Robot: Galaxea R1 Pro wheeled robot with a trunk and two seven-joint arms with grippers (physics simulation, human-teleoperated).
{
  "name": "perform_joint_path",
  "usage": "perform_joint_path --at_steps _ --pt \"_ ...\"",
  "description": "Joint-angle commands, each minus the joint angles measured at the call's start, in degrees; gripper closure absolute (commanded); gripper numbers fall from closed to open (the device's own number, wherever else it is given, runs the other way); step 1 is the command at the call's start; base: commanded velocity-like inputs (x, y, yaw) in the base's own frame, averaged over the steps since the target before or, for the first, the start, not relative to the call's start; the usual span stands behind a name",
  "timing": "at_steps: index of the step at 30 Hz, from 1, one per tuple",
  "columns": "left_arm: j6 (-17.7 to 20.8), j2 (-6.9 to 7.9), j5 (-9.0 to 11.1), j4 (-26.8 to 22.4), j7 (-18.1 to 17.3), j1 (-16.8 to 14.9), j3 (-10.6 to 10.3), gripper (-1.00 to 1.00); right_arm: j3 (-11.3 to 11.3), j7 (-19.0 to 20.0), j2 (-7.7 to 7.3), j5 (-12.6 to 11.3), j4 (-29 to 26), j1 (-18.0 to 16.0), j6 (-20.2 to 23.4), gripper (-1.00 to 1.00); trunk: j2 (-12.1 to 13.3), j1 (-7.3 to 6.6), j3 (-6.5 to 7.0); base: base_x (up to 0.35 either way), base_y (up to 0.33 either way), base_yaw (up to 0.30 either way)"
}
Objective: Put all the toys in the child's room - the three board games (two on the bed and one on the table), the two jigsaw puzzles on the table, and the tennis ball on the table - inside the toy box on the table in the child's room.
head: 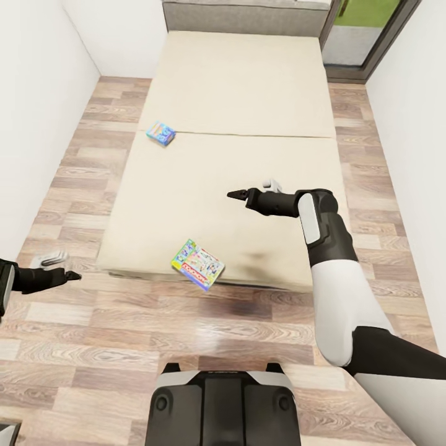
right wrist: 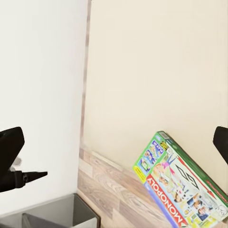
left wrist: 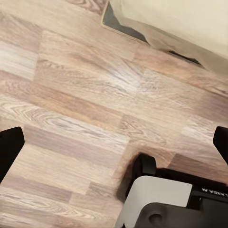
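1. We face the bed (head: 235,155) from its foot; its beige cover runs back to the grey headboard.
2. Our right gripper (head: 238,194) hangs over the bed's near half, its fingers spread wide and holding nothing.
3. Our left gripper (head: 73,275) sits over the wood floor (head: 93,347) off the bed's near left corner, also wide apart and empty.
4. A pale green Monopoly box (head: 198,264) lies at the bed's near edge, partly overhanging it.
5. A small blue box (head: 160,132) rests near the bed's left edge, about midway up.
6. Our base (head: 223,406) stands on the floor short of the bed.
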Motion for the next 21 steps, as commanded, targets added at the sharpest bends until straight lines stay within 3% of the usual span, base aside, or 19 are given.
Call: perform_joint_path --at_steps 1,7,18,21 --pt "-0.08 -0.06 -0.64 -0.03 -0.56 0.16 0.08 -1.00 -0.27 0.27 0.04 0.15 -0.15 -0.01 0.34 -1.00 -0.09 0.04 0.03 0.000 0.000 0.092" --pt "-1.04 -0.20 -0.75 0.04 -0.33 1.31 -0.99 -1.00 -0.30 0.26 -0.16 0.06 -1.61 0.08 0.34 -1.00 -0.09 0.04 0.60 0.000 0.000 0.055" --pt "-4.48 -0.45 -0.83 0.20 0.08 4.59 -7.28 -1.00 -0.22 0.26 -1.12 -0.07 -2.96 0.46 0.34 -1.00 -0.09 0.04 1.64 0.000 0.000 0.012" --pt "-4.88 -0.59 -0.86 0.55 0.16 4.93 -7.92 -1.00 -0.22 0.26 -1.18 -0.06 -3.03 0.71 0.34 -1.00 -0.09 0.04 1.92 0.000 0.000 0.002"
